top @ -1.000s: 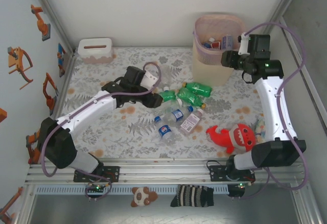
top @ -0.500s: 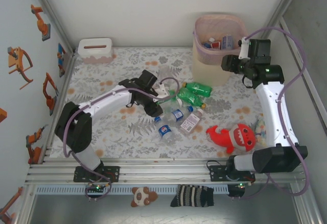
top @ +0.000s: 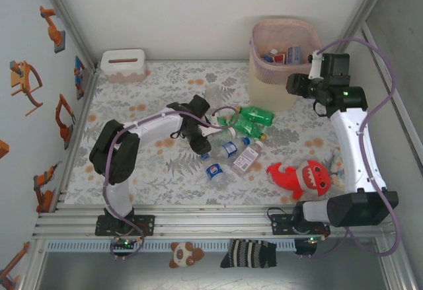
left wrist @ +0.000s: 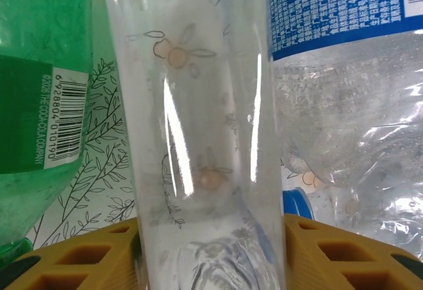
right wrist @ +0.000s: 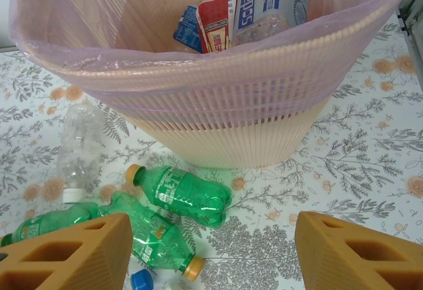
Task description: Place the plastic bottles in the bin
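Left claw (left wrist: 210, 237) clamps one clear bottle (left wrist: 198, 138); right claw (right wrist: 211, 237) gapes empty facing three green bottles (right wrist: 182, 194).

The bin (right wrist: 218, 125) is ribbed beige with a pale pink liner. Green bottles (right wrist: 188, 194) carry orange caps. The clear bottle (left wrist: 198, 138) is colourless; the blue-labelled bottle (left wrist: 344, 12) has white print. The tabletop (right wrist: 370, 164) is white with grey leaves and orange flowers. The shark (top: 305, 178) is red.
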